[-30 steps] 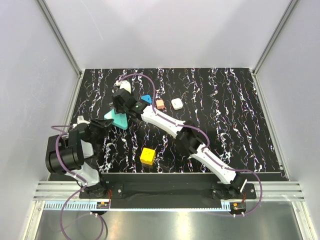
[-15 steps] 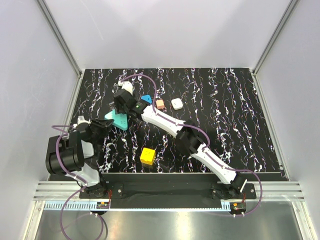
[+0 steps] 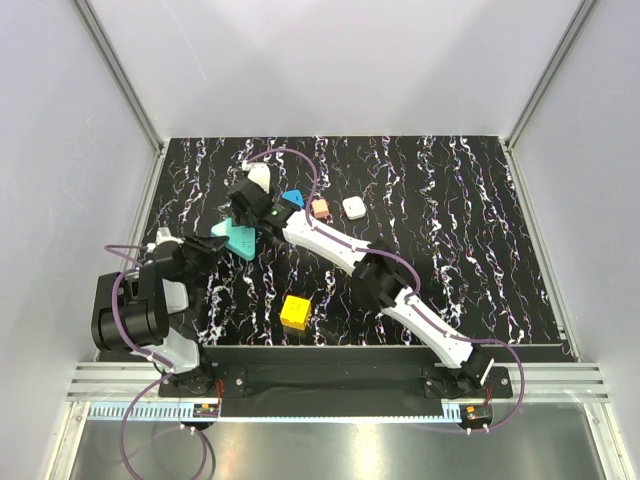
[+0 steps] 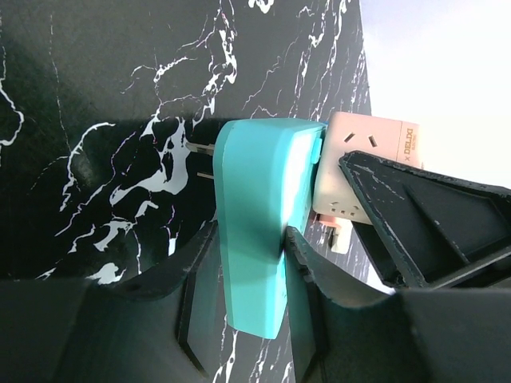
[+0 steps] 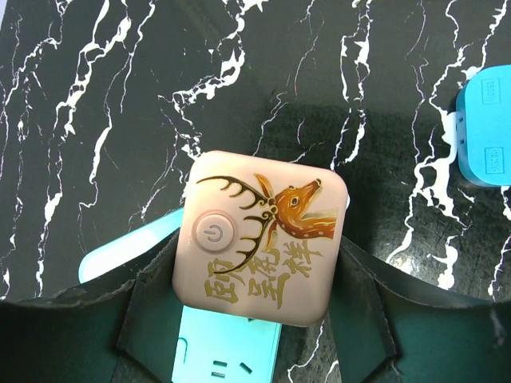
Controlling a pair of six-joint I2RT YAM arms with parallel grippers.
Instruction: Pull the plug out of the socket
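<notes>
The teal socket (image 3: 238, 238) is held off the table at the left, clamped between the fingers of my left gripper (image 3: 212, 247). In the left wrist view the socket (image 4: 259, 199) stands edge-on between my left gripper's jaws (image 4: 247, 239). The tan plug (image 4: 367, 163) sits against the socket's far face. My right gripper (image 3: 250, 192) is shut on the plug (image 3: 258, 176). In the right wrist view the plug (image 5: 263, 235), with an orange deer picture on top, sits between my right gripper's fingers (image 5: 259, 279), and the socket (image 5: 227, 351) shows beneath it.
A small blue block (image 3: 292, 198) lies just right of the right gripper and also shows in the right wrist view (image 5: 487, 136). A salmon block (image 3: 321, 208) and a white rounded block (image 3: 353, 207) lie further right. A yellow cube (image 3: 295, 311) lies near the front.
The right gripper and the plug have shifted slightly right. The left gripper and socket have hardly moved.
</notes>
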